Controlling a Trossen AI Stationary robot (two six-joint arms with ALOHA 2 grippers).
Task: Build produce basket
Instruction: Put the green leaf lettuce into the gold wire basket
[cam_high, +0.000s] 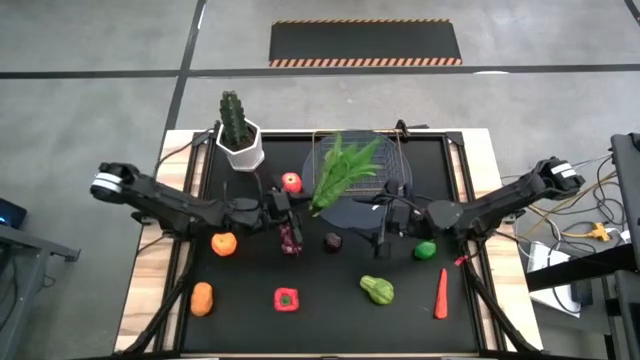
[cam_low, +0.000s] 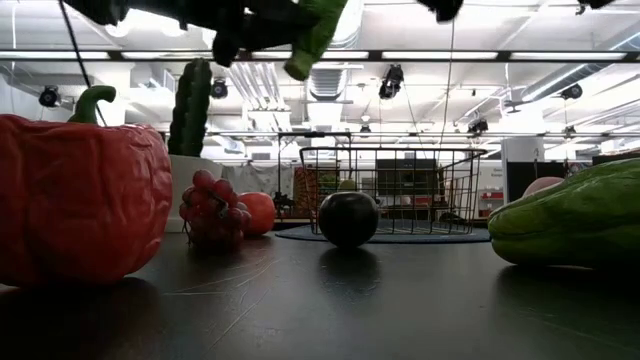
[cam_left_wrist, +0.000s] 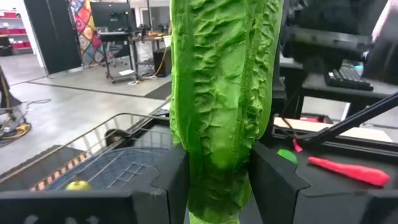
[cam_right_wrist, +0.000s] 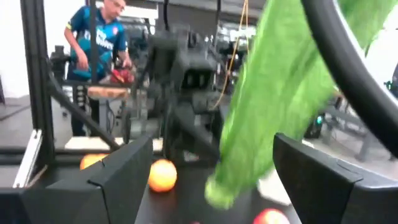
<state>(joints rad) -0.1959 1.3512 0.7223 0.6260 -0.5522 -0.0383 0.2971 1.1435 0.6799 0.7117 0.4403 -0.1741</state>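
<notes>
One left hand (cam_left_wrist: 214, 186) grips lettuce (cam_left_wrist: 221, 93) (wrist view only).

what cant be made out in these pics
- High view: leafy green covers part of the basket, hiding its contents.
- Low view: both grippers are cut off by the top edge.
- Right wrist view: motion blur; right gripper open, person behind unclear.
- Left wrist view: left gripper grips the leafy green, blocking the table.

Left claw (cam_left_wrist: 214, 180) clamped mid-table, right claw (cam_right_wrist: 214, 174) apparently spread, facing it.

green leafy vegetable (cam_high: 345, 166), red pepper (cam_low: 80, 195), purple grapes (cam_low: 211, 210), coppery basket (cam_low: 385, 190)
</notes>
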